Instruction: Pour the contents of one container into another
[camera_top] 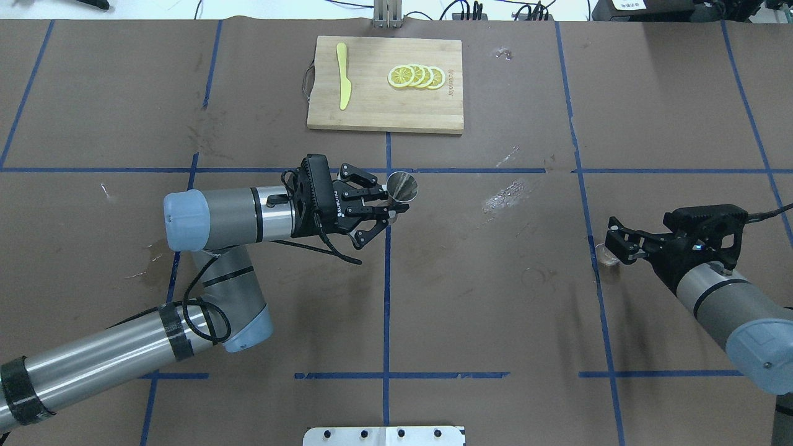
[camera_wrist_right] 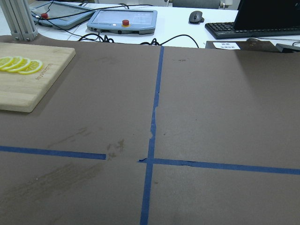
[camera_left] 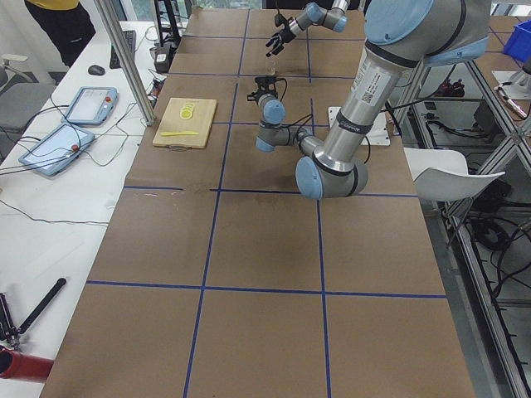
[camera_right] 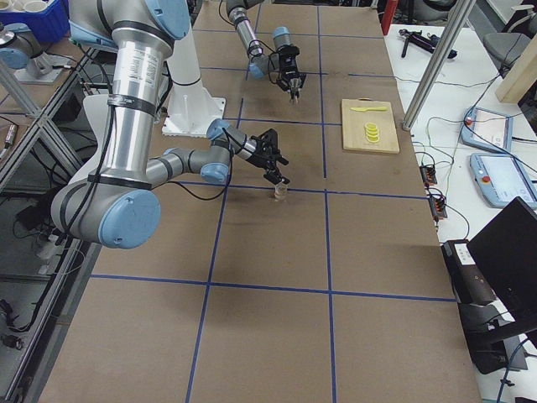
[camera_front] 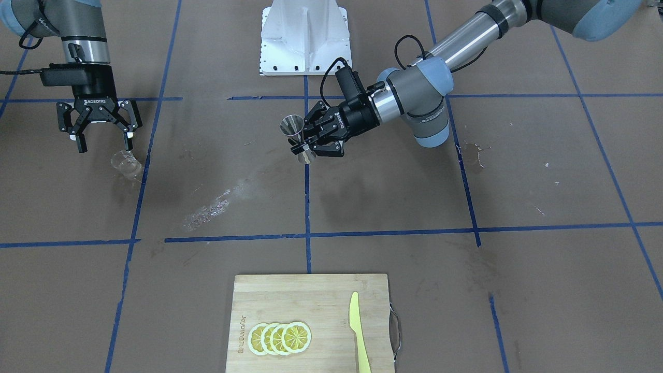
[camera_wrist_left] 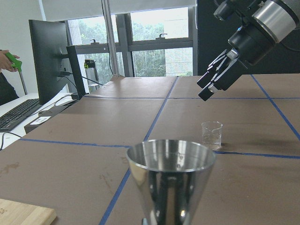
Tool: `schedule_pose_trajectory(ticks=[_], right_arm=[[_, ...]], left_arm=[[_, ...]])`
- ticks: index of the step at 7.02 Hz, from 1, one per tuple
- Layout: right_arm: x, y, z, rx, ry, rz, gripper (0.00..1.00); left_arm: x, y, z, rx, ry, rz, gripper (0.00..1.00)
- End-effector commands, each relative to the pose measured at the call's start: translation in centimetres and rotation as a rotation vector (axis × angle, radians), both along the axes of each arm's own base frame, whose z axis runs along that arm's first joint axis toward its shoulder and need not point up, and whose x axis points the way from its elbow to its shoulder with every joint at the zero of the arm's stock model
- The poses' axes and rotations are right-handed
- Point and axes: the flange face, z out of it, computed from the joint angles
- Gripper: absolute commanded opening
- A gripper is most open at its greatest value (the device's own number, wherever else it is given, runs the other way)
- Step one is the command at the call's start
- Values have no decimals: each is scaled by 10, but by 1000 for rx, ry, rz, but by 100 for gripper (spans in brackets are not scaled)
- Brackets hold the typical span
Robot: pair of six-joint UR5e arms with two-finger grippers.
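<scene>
The left fingers (camera_front: pixel 306 145) are closed tight on the jigger (camera_front: pixel 292 126), held up above the bench (camera_front: pixel 362 207). The right fingers (camera_front: pixel 105 144) are wide open, holding nothing, just above the cup (camera_front: pixel 126 165) on the bench.

Blue lines (camera_front: pixel 393 232) are crossing the brown table (camera_front: pixel 559 290). The jigger (camera_front: pixel 292 126) is shining silver (the cup (camera_front: pixel 126 164) is looking clear), and the lemon slices (camera_front: pixel 279 338) are glowing yellow.

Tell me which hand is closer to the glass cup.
Right. The right hand hangs open just above the glass cup, not touching it. The left hand is well away near the table's middle, holding the metal jigger.
</scene>
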Motion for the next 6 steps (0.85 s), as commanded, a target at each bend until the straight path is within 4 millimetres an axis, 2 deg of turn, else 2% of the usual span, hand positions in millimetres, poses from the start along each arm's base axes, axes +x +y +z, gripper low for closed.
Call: schedule_pose_trajectory(ticks=[1,3,6], right_arm=[[-25,25,11,67,4,71,99],[-38,33,35,84,14,112,99],[-49,37,49,98,30,130,99]], left_arm=[[0,1,2,-1,-1,1,0],[0,1,2,-1,-1,1,0],[0,2,3,-8,1,-12,0]])
